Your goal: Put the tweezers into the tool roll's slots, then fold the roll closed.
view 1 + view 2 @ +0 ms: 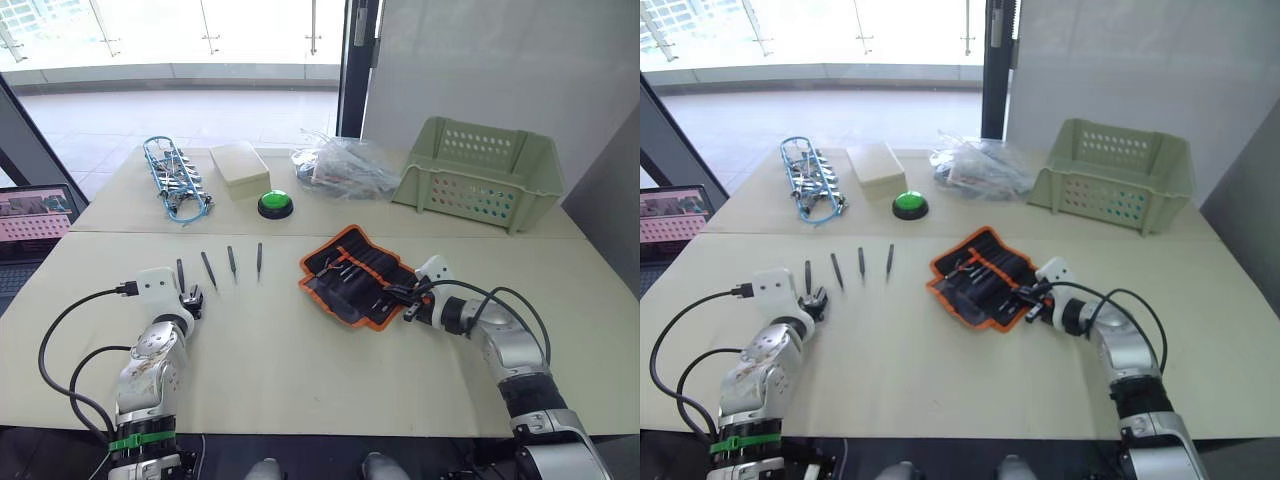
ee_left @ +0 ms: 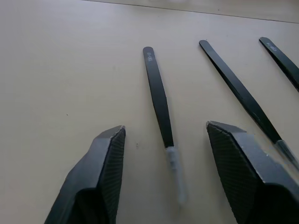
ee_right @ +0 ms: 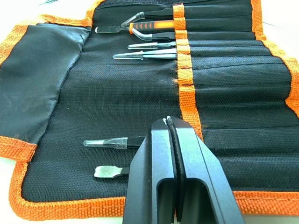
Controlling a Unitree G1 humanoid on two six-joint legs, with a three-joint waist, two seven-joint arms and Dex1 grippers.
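The tool roll point(image 1: 330, 262) lies open right of the table's centre, black with orange edging. Its slots point(image 3: 233, 79) hold several tools; one capped tweezer point(image 3: 112, 141) pokes out of a slot just beside my right gripper point(image 3: 169, 122). That gripper is shut over the roll's near edge, and only a thin dark line shows between its fingers. Several black tweezers point(image 1: 232, 262) lie in a row on the table at the left. My left gripper point(image 2: 166, 133) is open, with the leftmost tweezer point(image 2: 158, 95) lying between its fingers point(image 2: 103, 177), untouched.
A green perforated basket point(image 1: 480, 175) stands at the back right. A clear plastic bag point(image 1: 345, 165), a green button point(image 1: 275, 204), a beige box point(image 1: 238, 165) and a blue wire bundle point(image 1: 175, 180) line the back. A laptop screen point(image 1: 35, 215) sits off the table's left edge.
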